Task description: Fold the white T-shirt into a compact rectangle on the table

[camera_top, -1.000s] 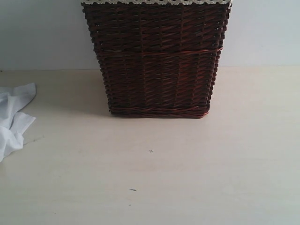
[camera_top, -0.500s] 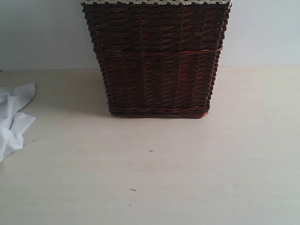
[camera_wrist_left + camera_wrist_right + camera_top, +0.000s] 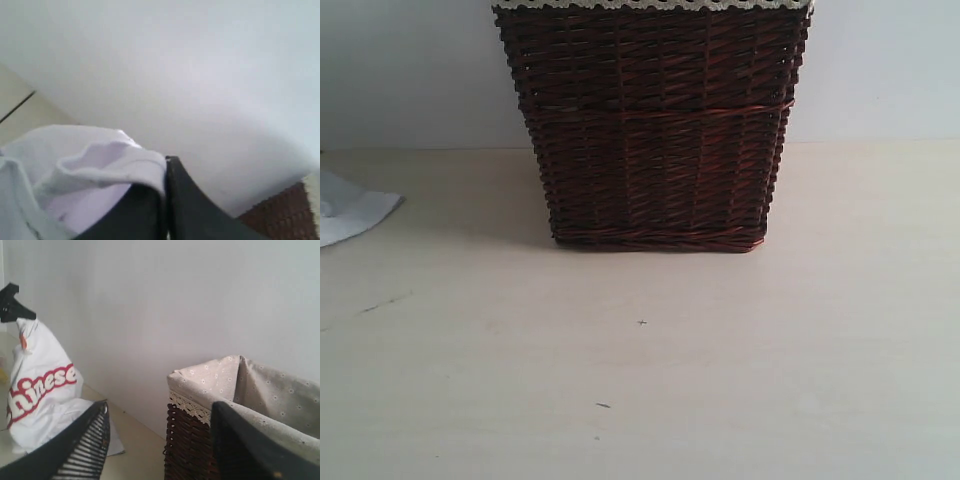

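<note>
Height first — left pincer (image 3: 165,172), clamped on the white T-shirt (image 3: 40,395), should raise it off the table (image 3: 720,380); right pincer (image 3: 160,410) apart, empty.

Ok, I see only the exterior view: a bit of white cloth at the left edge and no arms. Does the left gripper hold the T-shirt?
Observer: Yes. The left gripper is shut on the white T-shirt, which hangs from it; its lower part seems to rest on the table.
Operator: Is the print visible?
Observer: Yes, the red-outlined letters face the right wrist camera.
Operator: And the right gripper?
Observer: The right gripper is open and empty, close to the cloth-lined rim of the basket.
</note>
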Robot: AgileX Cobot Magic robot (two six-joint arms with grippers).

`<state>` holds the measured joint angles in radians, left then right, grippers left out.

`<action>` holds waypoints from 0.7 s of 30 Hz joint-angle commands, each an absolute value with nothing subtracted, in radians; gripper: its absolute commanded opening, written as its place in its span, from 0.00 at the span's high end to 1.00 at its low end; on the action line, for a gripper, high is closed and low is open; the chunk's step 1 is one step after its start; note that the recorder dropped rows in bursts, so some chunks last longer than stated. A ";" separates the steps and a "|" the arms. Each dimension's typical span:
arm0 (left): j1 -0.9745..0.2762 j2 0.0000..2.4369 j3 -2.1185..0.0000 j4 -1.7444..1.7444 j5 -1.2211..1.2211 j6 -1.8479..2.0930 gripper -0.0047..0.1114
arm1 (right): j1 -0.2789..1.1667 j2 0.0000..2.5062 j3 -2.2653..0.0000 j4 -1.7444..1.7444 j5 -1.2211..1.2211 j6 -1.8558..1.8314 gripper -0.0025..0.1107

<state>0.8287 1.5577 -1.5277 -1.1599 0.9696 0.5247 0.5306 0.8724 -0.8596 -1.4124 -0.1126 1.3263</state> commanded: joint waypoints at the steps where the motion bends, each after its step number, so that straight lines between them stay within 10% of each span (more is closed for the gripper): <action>1: 0.719 1.521 -1.712 -1.186 0.997 0.428 0.96 | 0.534 0.880 -0.854 -1.413 -0.127 1.334 0.46; 9: 0.501 1.546 -2.051 -1.044 0.993 0.245 0.96 | 0.534 0.909 -0.854 -1.413 -0.103 1.334 0.46; 21: 0.499 1.553 -2.225 -0.885 1.221 -0.021 0.96 | 0.534 0.907 -0.854 -1.413 -0.103 1.335 0.46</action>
